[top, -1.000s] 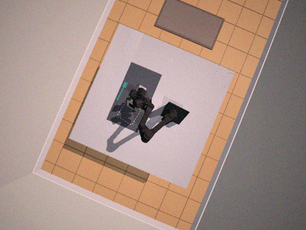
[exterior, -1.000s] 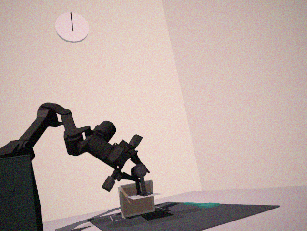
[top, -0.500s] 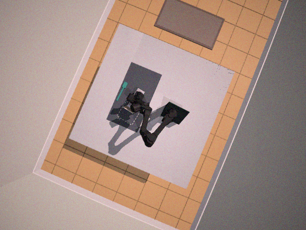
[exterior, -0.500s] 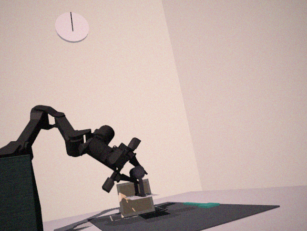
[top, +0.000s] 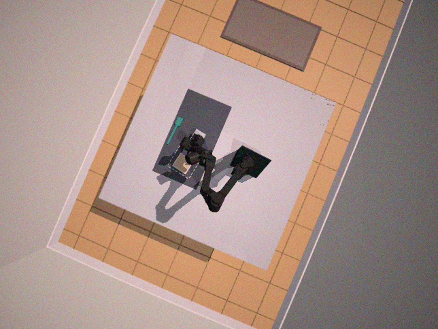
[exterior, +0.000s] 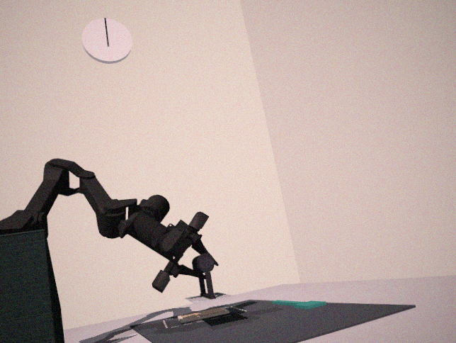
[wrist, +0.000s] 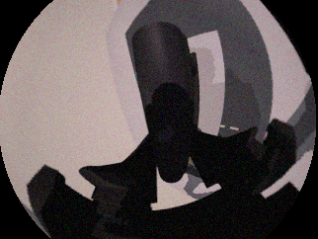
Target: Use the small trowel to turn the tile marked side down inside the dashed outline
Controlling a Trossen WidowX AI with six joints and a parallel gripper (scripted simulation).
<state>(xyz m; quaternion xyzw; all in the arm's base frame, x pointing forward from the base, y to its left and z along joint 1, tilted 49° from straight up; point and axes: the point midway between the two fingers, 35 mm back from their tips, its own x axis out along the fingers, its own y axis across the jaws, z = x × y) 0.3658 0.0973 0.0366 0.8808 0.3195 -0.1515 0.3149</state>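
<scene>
My gripper (exterior: 203, 262) (wrist: 166, 130) (top: 192, 141) is shut on the dark round handle of the small trowel. Its pale blade (exterior: 207, 285) (wrist: 158, 52) is held roughly level above the dark mat (top: 209, 109) (exterior: 331, 313). The tan tile (top: 179, 163) (exterior: 206, 314) lies flat on the mat inside the dashed outline (top: 192, 172), in front of the blade and apart from it. In the overhead view a darker patch shows on its top; I cannot tell if it is a mark or a shadow. The arm hides the tile's corner there.
A flat teal tool (top: 174, 130) (exterior: 300, 303) lies at the mat's far edge. The arm's dark green base (top: 253, 160) (exterior: 22, 280) stands on the pale table (top: 276, 116). A brown rug (top: 271, 31) lies on the tiled floor.
</scene>
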